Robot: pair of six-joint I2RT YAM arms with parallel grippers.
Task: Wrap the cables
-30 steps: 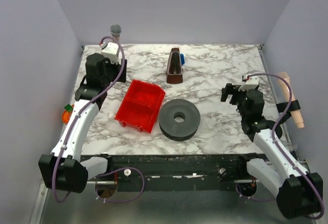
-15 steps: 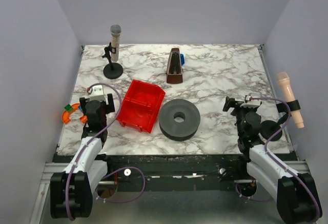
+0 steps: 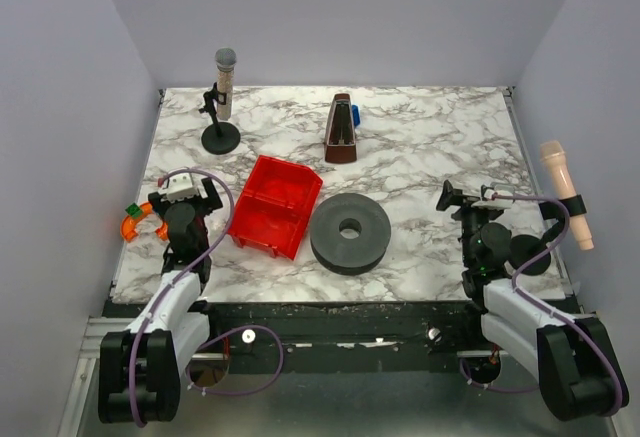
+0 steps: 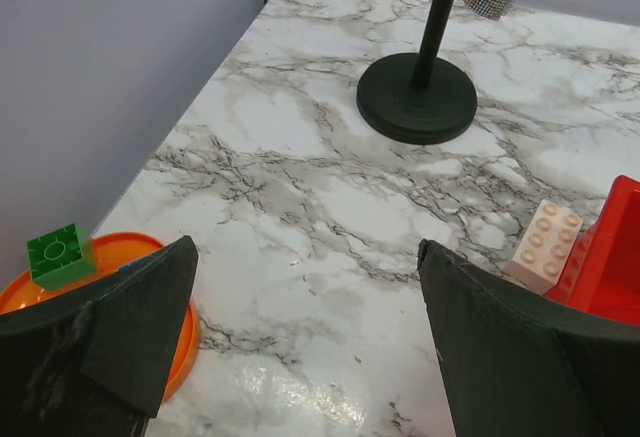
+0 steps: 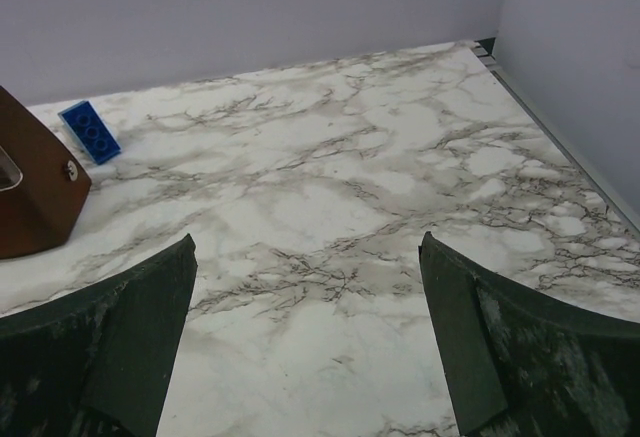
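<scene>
No thin white cable shows in any view. The black round spool [image 3: 349, 232] lies flat in the middle of the table. My left gripper [image 3: 182, 195] is open and empty, low over the table's left side, between an orange plate and the red bin; in the left wrist view [image 4: 305, 247] only bare marble lies between its fingers. My right gripper [image 3: 464, 200] is open and empty, right of the spool; the right wrist view [image 5: 307, 240] shows only marble between its fingers.
A red bin [image 3: 273, 205] sits left of the spool, with a pale brick [image 4: 543, 245] beside it. An orange plate [image 4: 40, 292] holds a green brick [image 4: 58, 254]. A microphone stand [image 3: 221, 135] is far left, a brown metronome [image 3: 340, 129] and a blue brick [image 5: 90, 130] far middle, a beige microphone [image 3: 565, 192] at the right edge.
Both arms have pulled back toward the near edge. The left gripper moved from the microphone stand at the far left to beside the orange plate. The right gripper drew back slightly.
</scene>
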